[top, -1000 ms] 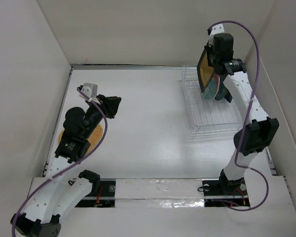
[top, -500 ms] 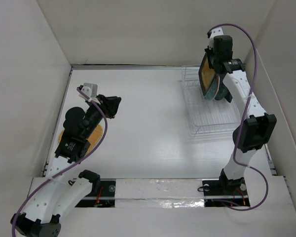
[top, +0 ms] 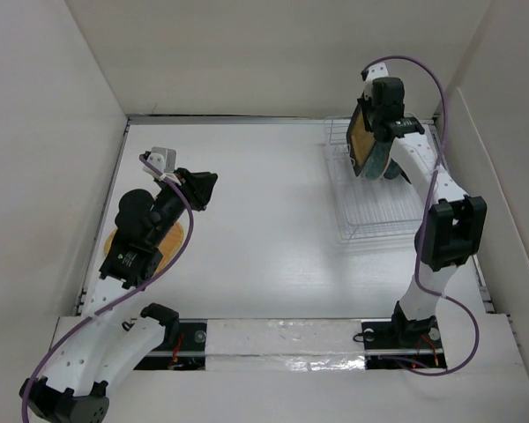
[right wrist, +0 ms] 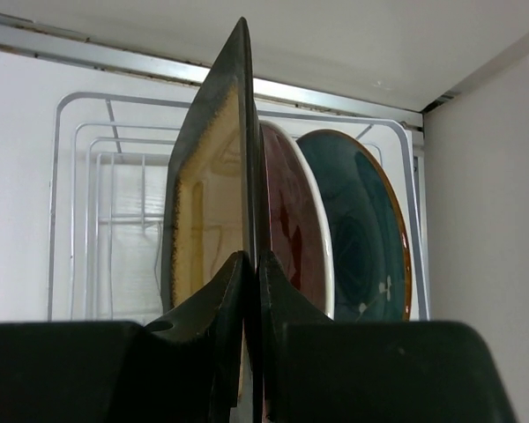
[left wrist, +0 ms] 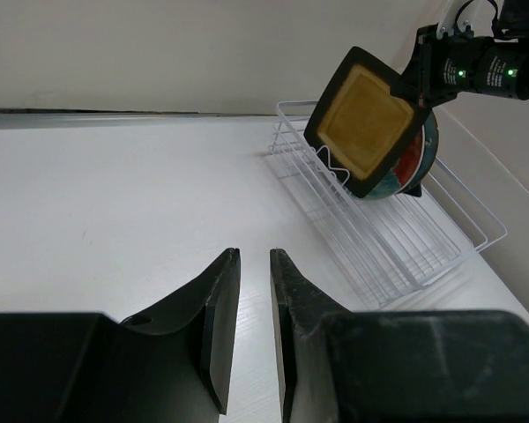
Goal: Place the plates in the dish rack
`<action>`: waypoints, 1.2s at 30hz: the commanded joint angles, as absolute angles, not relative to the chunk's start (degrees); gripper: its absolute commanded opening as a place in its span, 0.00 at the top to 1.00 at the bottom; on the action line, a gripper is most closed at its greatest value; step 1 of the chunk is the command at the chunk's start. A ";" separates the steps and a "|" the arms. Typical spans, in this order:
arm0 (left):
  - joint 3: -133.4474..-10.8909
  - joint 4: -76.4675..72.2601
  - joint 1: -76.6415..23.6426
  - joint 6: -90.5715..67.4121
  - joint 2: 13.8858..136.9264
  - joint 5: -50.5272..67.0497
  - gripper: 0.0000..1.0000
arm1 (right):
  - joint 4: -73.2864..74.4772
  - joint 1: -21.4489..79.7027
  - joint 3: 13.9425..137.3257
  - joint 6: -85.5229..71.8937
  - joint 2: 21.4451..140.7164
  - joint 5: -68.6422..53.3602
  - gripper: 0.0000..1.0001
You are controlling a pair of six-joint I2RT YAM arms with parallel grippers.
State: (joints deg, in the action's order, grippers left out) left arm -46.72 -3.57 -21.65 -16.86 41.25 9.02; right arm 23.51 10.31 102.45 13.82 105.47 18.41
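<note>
- The round tan-orange plate lies flat on the table at the left. It is mostly hidden under the left arm and well apart from the rack, so it is not yet loaded.
- The left gripper hangs above the table just beyond that plate. It sits in the same place as a second ago. Its jaws stand a narrow slit apart with nothing between them.
- The rectangular white wire dish rack stands at the far right of the table, with its nearer slots bare.
- The square black-rimmed mustard-yellow plate is held on edge over the rack's far end. Over the last second it has shifted a little left and lower, closer to the wires. Whether its bottom corner touches them yet I cannot tell.
- The right gripper is clamped tight on that plate's upper rim.
- Just behind it the round red-teal-white marbled plate stands upright in the rack, and then the round glossy teal plate.
- My reading is that the square plate is being lined up with the slot next to the marbled one. This puts two plates in, a third nearly there, and the tan-orange one to follow.
</note>
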 commanded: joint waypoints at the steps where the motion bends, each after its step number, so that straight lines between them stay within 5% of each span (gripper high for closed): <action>1: -46.41 -5.89 -21.53 -17.14 40.96 9.32 0.82 | 10.64 10.20 99.77 15.82 101.87 21.27 1.00; 13: -46.23 -6.07 -21.53 -17.58 41.31 10.10 0.82 | -1.32 11.78 87.54 15.29 98.53 23.64 1.00; 36: -46.23 -6.33 -21.53 -17.75 41.13 10.81 0.82 | 2.37 14.68 86.84 17.49 101.07 24.43 1.00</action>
